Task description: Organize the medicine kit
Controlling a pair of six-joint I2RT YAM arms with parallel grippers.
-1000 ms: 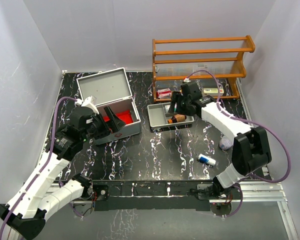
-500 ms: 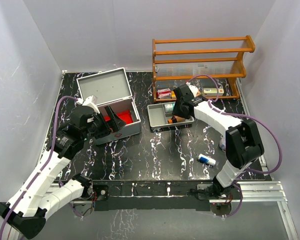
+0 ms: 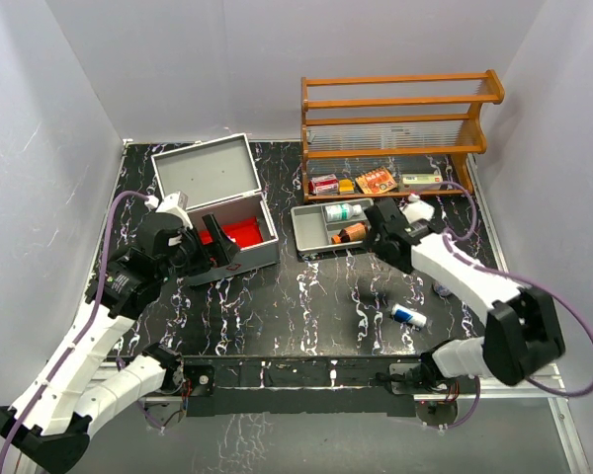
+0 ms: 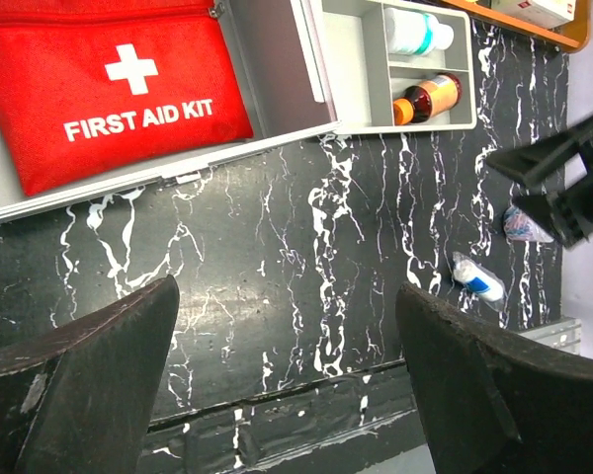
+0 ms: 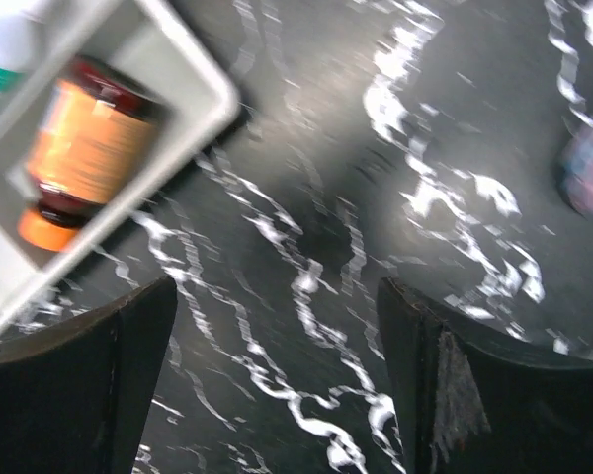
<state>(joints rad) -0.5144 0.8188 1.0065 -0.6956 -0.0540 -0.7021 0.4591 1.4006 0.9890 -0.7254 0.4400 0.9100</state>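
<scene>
Table: black surface with white marbling.
Wooden rack: stands at the far edge, right half. Its lowest shelf holds several small packs.
Grey tray: divided, just in front of the rack. 1 white bottle and 1 amber bottle with an orange cap lie in 2 adjacent compartments.
Red pouch: white cross, lettered FIRST AID KIT.
Small blue-and-white bottle: lies on the table, well apart from the tray.

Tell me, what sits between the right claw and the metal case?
The grey divided tray lies between the right gripper and the medicine kit; the top view shows it.
</scene>
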